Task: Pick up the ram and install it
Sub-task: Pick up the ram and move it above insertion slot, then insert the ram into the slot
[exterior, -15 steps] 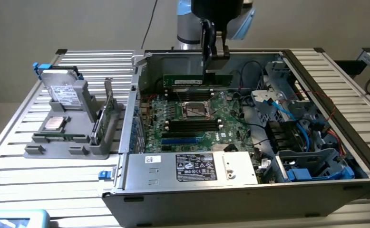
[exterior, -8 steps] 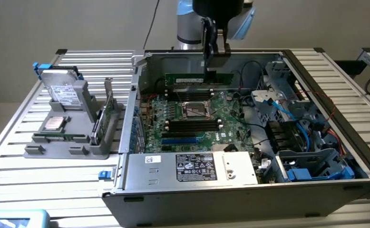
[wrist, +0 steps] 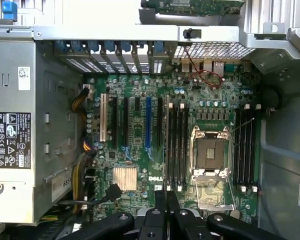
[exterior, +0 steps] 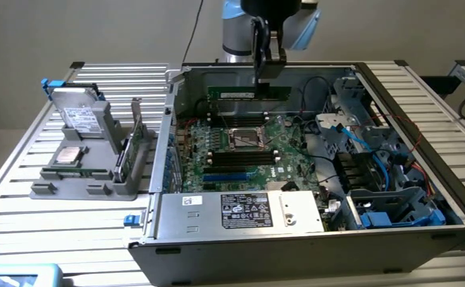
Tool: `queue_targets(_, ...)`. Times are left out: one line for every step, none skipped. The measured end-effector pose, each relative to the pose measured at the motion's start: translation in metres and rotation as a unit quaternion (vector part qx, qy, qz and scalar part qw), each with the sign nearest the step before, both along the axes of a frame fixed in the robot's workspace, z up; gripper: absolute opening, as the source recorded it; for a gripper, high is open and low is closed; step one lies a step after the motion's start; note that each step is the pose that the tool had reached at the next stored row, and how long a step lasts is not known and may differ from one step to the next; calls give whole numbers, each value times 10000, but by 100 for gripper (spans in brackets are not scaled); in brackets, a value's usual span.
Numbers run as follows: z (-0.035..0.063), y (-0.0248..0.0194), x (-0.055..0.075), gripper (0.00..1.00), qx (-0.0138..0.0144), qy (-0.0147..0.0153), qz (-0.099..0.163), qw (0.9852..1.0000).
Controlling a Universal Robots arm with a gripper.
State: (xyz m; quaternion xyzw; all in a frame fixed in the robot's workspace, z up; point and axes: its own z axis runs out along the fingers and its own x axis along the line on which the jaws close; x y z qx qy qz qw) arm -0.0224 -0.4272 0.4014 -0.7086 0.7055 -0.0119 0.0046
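The ram (exterior: 236,93) is a long green stick hanging level above the far part of the motherboard (exterior: 288,128), inside the open computer case. My gripper (exterior: 263,84) comes down from above and is shut on the ram's upper edge, right of its middle in the exterior view. Below it lie the far black memory slots (exterior: 232,112), the CPU socket (exterior: 247,137) and the near memory slots (exterior: 241,158). In the wrist view my gripper (wrist: 166,202) has its fingers close together, over the board by the lower end of the left memory slot bank (wrist: 176,145).
A silver power supply (exterior: 241,209) fills the case's near side. Blue cables and drive cages (exterior: 376,173) crowd the exterior view's right. Outside the case at the left, a grey tray (exterior: 73,186) holds a hard drive (exterior: 81,113), a CPU (exterior: 67,155) and an upright card (exterior: 129,146).
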Motion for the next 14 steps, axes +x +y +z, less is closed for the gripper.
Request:
queue_targets(-3, 27, 0, 13, -1, 0, 1, 10000)
queue_targets(-7, 53, 0, 13, -3, 0, 1, 10000)
queue_targets(-12, 72, 0, 13, -4, 0, 2, 10000)
queue_targets(-19, 85, 0, 13, -3, 0, 3, 10000)
queue_targets(-28, 95, 0, 13, -4, 0, 4, 10000)
queue_targets(-37, 105, 0, 13, -6, 0, 4, 10000)
queue_targets(-48, 113, 0, 13, -13, 0, 5, 10000)
queue_targets(-61, 120, 0, 13, -22, 0, 7, 10000)
queue_targets(-75, 126, 0, 13, -29, 0, 9, 10000)
queue_targets(-89, 132, 0, 13, -40, 0, 11, 10000)
queue_targets(-104, 139, 0, 13, -50, 0, 12, 10000)
queue_targets(-118, 146, 0, 13, -65, 0, 14, 10000)
queue_targets(-131, 154, 0, 13, -81, 0, 16, 10000)
queue_targets(-141, 163, 0, 13, -104, 0, 17, 9999)
